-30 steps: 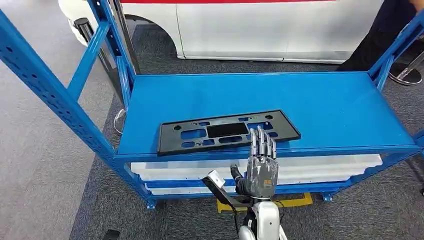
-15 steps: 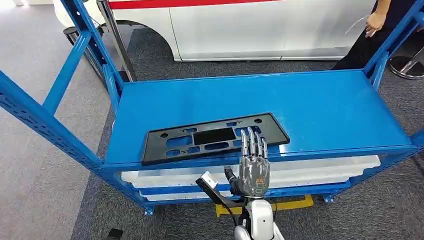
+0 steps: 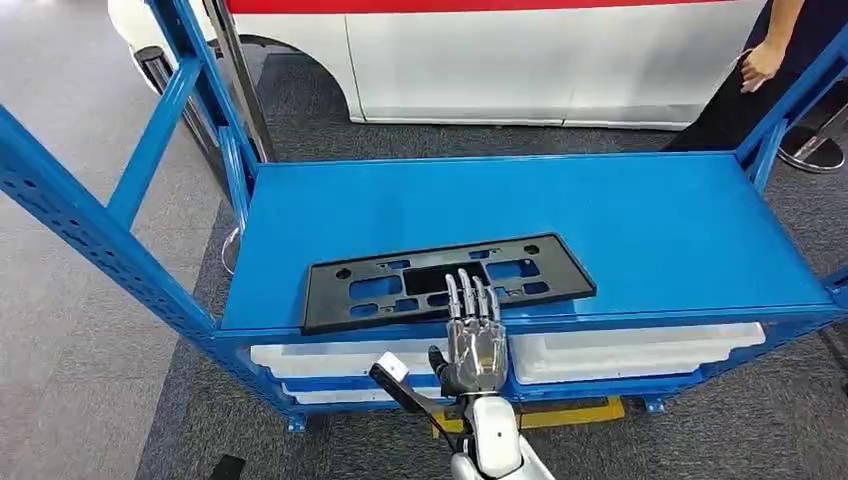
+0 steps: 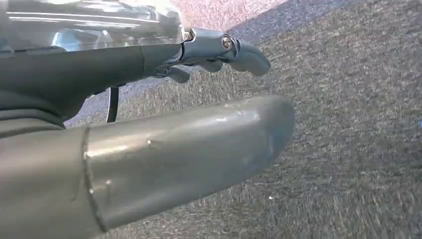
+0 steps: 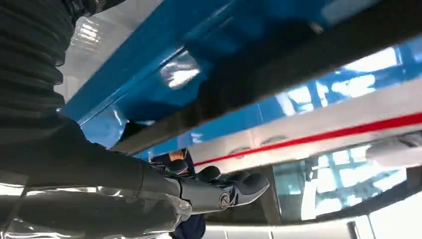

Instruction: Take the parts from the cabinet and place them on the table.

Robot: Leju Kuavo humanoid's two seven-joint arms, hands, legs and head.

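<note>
A long black plastic plate (image 3: 560, 278) with cut-outs lies flat near the front edge of the blue cabinet shelf (image 3: 620, 210). My right hand (image 3: 472, 338) is raised in front of that edge with its fingers straight and spread, their tips over the plate's near rim around its middle; it holds nothing. In the right wrist view the plate's dark edge (image 5: 278, 74) runs along the blue shelf (image 5: 149, 55) just beyond the hand (image 5: 199, 191). My left hand (image 4: 174, 149) hangs over grey carpet, holding nothing.
Blue uprights (image 3: 90, 220) frame the cabinet on both sides. White trays (image 3: 620, 350) sit on the lower level, and a yellow piece (image 3: 570, 412) lies on the floor beneath. A white car (image 3: 550, 60) stands behind, with a person (image 3: 760, 65) at the far right.
The whole view has shifted, so the camera moved. Relative to the plate, my right hand has moved left, from near its right part toward its middle.
</note>
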